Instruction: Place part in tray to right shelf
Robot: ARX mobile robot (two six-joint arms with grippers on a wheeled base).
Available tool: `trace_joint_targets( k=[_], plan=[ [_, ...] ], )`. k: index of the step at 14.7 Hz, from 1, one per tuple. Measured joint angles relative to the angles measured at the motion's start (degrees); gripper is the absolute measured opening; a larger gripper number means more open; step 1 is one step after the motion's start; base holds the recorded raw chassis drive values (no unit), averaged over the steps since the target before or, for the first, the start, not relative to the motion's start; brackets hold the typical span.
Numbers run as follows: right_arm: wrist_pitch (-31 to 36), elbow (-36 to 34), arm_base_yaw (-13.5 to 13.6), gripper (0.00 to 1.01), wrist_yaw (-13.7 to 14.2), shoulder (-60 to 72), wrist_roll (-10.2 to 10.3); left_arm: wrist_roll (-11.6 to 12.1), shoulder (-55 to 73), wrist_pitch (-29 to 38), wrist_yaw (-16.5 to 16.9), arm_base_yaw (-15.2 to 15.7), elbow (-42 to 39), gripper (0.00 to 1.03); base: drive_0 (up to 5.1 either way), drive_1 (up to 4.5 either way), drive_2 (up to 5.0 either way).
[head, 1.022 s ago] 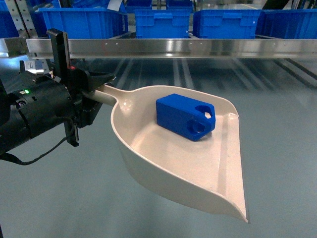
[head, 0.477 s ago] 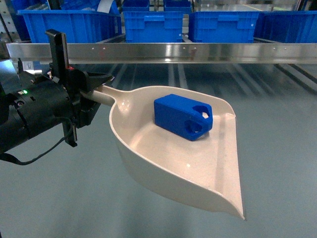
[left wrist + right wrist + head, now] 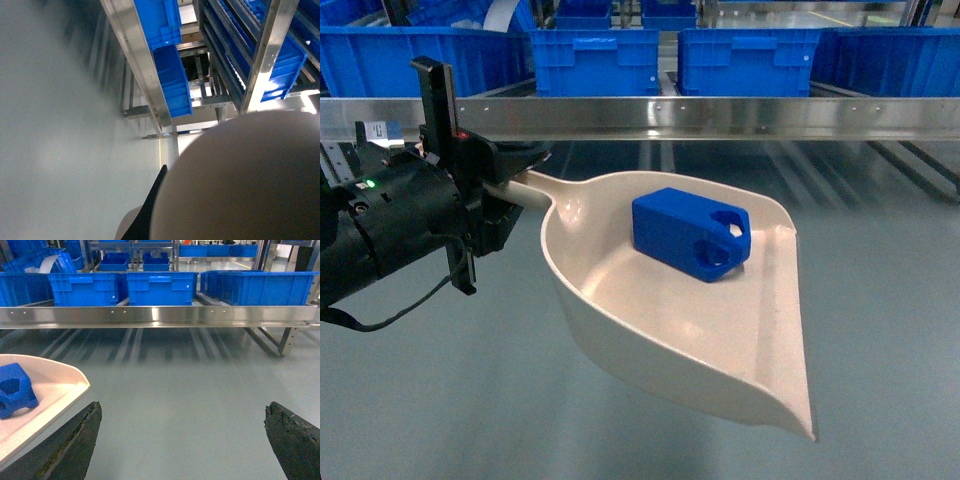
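- One blue part (image 3: 691, 233) lies inside the cream tray (image 3: 650, 300) in the head view, toward the tray's far side, its holed end turned toward the open lip. The left gripper (image 3: 505, 190) is clamped on the tray's handle (image 3: 530, 193), holding the tray in the air over the grey floor. Behind runs a steel shelf rail (image 3: 720, 115) with blue crates (image 3: 592, 60) lined up beyond it.
- Left wrist view: the tray's pale underside (image 3: 240, 180) fills the lower right; steel racking (image 3: 135, 55) with blue crates stretches away above it.
- Right wrist view: the right gripper (image 3: 182, 437) has its dark fingers (image 3: 75, 445) spread wide apart, holding nothing. At the left edge sits the part (image 3: 15, 390) in the tray (image 3: 60, 385).
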Motion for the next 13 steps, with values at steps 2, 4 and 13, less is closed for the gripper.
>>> trace_joint_targets(
  k=[2,4,13],
  plan=[
    [0.02,0.0,0.02,0.98,0.02,0.0,0.0,0.0,0.0,-0.24,0.09,-0.02,0.0,0.13,3.2,1.59,-5.0],
    [-0.13,0.0,0.02,0.98,0.02,0.0,0.0,0.04,0.0,-0.15,0.13,-0.17,0.0,0.13,0.0,4.17,-4.2],
    [-0.02,0.0,0.02,0.98,0.02,0.0,0.0,0.0,0.0,-0.15,0.15,-0.13,0.0,0.13,0.2,4.34,-4.0]
  ],
)
